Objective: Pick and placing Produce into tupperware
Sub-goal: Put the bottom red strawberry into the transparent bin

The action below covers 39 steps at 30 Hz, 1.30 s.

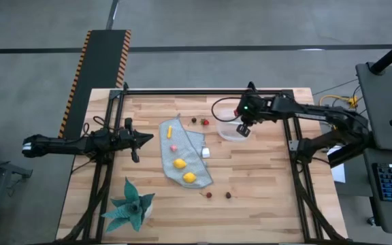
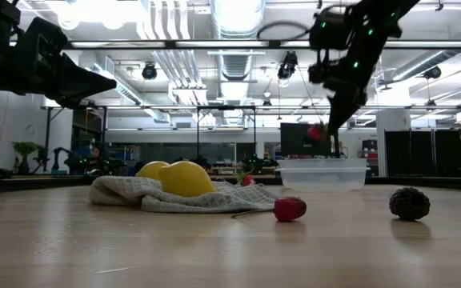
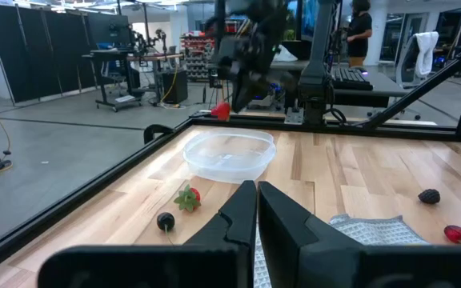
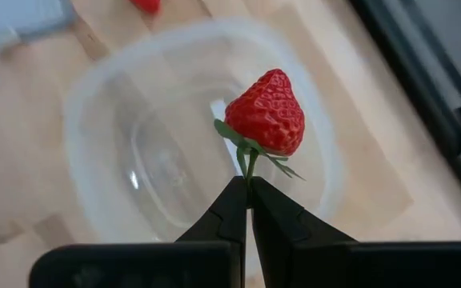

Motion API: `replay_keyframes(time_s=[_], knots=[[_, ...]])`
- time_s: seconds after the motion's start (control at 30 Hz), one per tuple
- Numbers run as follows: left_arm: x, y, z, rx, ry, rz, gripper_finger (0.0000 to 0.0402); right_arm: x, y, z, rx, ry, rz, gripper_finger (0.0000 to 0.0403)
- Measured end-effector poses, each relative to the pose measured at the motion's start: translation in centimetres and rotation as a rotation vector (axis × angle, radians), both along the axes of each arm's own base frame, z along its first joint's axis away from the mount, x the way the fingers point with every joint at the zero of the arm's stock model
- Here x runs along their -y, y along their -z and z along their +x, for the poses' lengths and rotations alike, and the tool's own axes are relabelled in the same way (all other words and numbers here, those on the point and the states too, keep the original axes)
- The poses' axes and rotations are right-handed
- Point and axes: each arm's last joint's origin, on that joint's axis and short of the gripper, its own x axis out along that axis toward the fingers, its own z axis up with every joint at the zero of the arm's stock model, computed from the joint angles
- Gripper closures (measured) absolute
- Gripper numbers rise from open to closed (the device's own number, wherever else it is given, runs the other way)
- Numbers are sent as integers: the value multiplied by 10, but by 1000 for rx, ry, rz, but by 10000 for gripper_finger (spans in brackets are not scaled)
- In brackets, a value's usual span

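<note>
My right gripper (image 4: 248, 188) is shut on a red toy strawberry (image 4: 266, 112) and hangs over the clear tupperware (image 1: 231, 131), which shows below it in the right wrist view (image 4: 134, 136). Two yellow lemons (image 1: 180, 163) (image 1: 190, 177), a yellow-orange stick (image 1: 171, 129) and a pink piece (image 1: 173, 147) lie on the grey-blue cloth (image 1: 196, 143). A red piece (image 1: 205, 122) and a dark piece (image 1: 194, 120) lie left of the tupperware. Another red piece (image 2: 289, 209) and dark piece (image 2: 409, 203) lie near the front edge. My left gripper (image 3: 256, 200) waits shut at the table's left. My right gripper pinches the strawberry's thin green stem (image 4: 250, 166) between its two fingertips. The fingers slant downward from the table's right side. The berry sticks out beyond the fingertips, its pointed end away from them, lifted clear above the tupperware's open top.
A small white cube (image 1: 205, 152) sits at the cloth's right edge. A teal spiky plant (image 1: 131, 207) stands at the front left corner. Black frame rails (image 1: 203, 90) run along the table's sides.
</note>
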Motion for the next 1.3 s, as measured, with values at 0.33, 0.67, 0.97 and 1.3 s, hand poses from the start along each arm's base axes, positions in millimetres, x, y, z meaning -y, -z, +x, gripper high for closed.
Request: replay_keyframes(time_s=[0.33, 0.67, 0.97, 1.3], knots=[[0, 0, 0, 0, 0, 0, 402, 21, 50, 13, -179, 55, 84, 394], [0, 0, 0, 0, 0, 0, 402, 31, 62, 16, -201, 75, 93, 394], [0, 0, 0, -3, 0, 0, 402, 39, 62, 12, -198, 97, 92, 394], [0, 1, 0, -9, 0, 0, 402, 40, 61, 11, -197, 96, 90, 394]])
